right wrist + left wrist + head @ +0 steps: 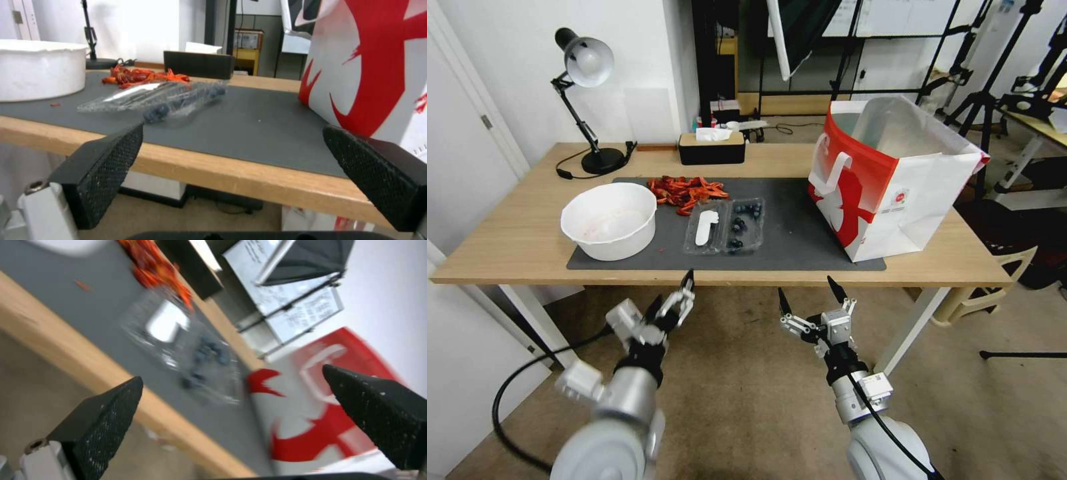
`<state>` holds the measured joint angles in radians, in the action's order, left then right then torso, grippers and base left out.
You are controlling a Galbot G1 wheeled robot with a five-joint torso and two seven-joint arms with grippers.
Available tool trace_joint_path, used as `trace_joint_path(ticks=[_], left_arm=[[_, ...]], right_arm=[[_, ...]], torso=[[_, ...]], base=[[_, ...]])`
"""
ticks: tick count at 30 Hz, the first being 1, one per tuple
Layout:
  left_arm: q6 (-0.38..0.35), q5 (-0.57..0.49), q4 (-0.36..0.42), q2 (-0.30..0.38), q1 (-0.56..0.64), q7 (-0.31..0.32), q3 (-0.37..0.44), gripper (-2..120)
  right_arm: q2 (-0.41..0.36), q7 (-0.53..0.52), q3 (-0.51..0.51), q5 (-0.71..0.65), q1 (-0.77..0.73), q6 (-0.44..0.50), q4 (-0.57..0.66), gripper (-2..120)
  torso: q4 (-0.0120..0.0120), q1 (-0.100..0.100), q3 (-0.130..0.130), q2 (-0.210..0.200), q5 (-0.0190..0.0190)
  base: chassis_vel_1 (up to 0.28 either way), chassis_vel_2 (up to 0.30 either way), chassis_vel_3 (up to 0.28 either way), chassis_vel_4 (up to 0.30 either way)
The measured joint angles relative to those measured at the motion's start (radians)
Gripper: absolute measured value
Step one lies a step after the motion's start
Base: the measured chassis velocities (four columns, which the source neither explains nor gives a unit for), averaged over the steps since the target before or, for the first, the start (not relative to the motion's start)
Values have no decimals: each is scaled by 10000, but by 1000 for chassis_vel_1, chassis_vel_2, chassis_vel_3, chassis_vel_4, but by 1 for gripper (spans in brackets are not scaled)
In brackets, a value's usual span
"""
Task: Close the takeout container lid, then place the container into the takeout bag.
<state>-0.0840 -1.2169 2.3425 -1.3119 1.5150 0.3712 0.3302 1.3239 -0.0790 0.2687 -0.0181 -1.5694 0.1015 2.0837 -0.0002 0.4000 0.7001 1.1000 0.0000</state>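
Both claws hung just in front of the near edge of the bench [527, 240], touching nothing. The left claw [674, 297] and the right claw [810, 297] were each spread wide, seemingly ready to reach forward. Beyond them, on the grey mat [800, 233], the takeout container [726, 227] lay splayed open, its lid [706, 229] flat beside the berries. To its right stood the takeout bag [887, 180], upright and mouth open, presumably so the box could drop in.
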Motion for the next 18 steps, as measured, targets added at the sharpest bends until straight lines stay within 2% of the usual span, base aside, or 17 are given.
trace_joint_path(ticks=[2,8,9,12,18], left_arm=[[-6,-298,-138,34,-240,14,-39,100],[-95,-1417,-1259,266,-1707,211,-351,100],[-95,-1417,-1259,266,-1707,211,-351,100],[-215,-1661,-1980,261,-2495,467,-616,100],[-324,-1818,-2539,215,-3042,618,-836,100]], right_arm=[[10,5,7,9,-24,0,0,100],[103,35,22,87,-89,-63,68,100],[103,35,22,87,-89,-63,68,100],[218,42,10,186,-79,-91,7,100],[362,69,-29,314,-164,-92,-38,100]], torso=[[1,0,0,0,0],[2,0,0,0,0],[2,0,0,0,0],[2,1,0,-1,0],[2,0,0,-1,1]], base=[[0,0,0,0],[0,0,0,0],[0,0,0,0],[0,0,0,0],[0,0,0,0]])
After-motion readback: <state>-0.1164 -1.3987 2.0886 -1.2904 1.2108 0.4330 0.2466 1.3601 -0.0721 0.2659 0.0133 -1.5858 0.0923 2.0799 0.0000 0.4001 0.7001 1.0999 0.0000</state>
